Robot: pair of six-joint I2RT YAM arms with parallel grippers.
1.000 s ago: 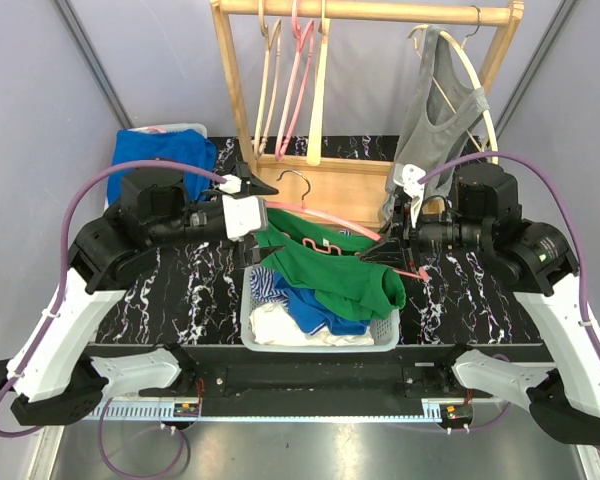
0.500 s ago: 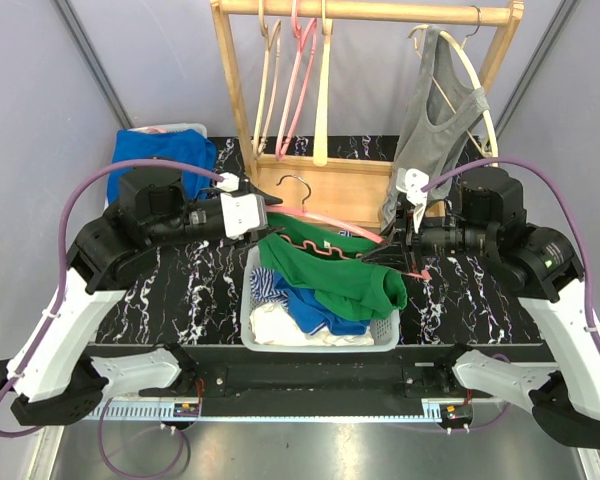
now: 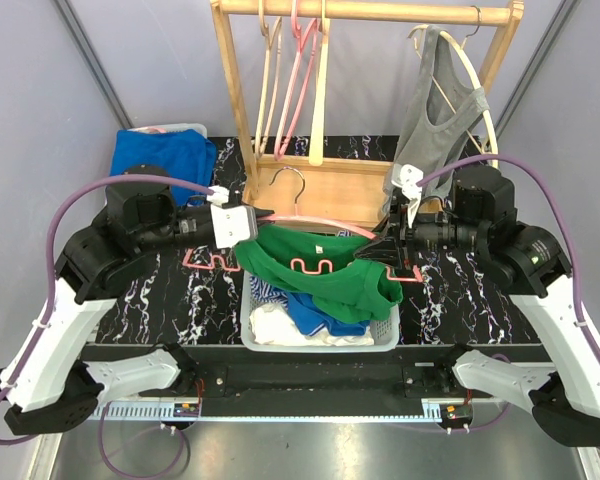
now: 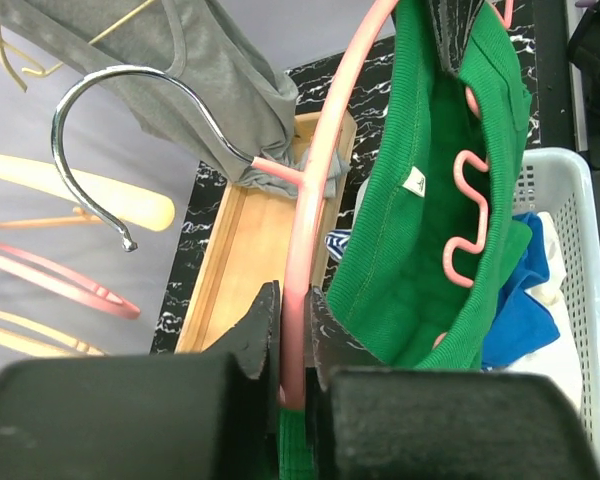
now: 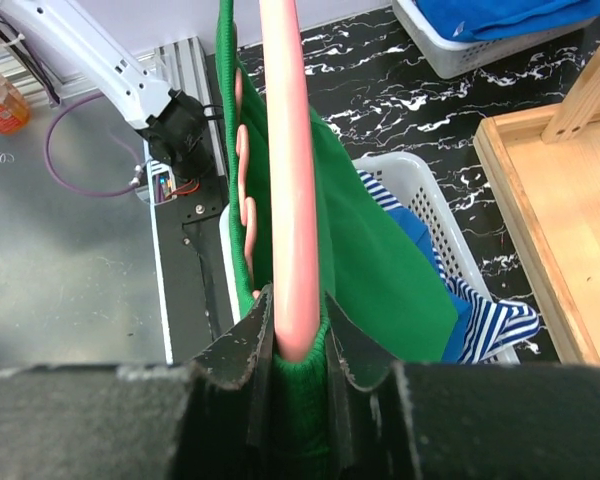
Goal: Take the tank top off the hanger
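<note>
Presently: left pincer (image 4: 292, 320) clamped on pink hanger (image 4: 304, 215); right pincer (image 5: 292, 322) clamped on hanger and green tank top (image 3: 325, 285), above laundry basket (image 4: 565, 200).

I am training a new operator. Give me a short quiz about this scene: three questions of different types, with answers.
1. True or false: the left gripper and the right gripper are both shut on the pink hanger.
2. The green tank top hangs over: A) the white basket, B) a cardboard box, C) a metal pan.
3. What colour is the garment hanging on the wooden rack?
Key: 1 true; 2 A; 3 grey.
</note>
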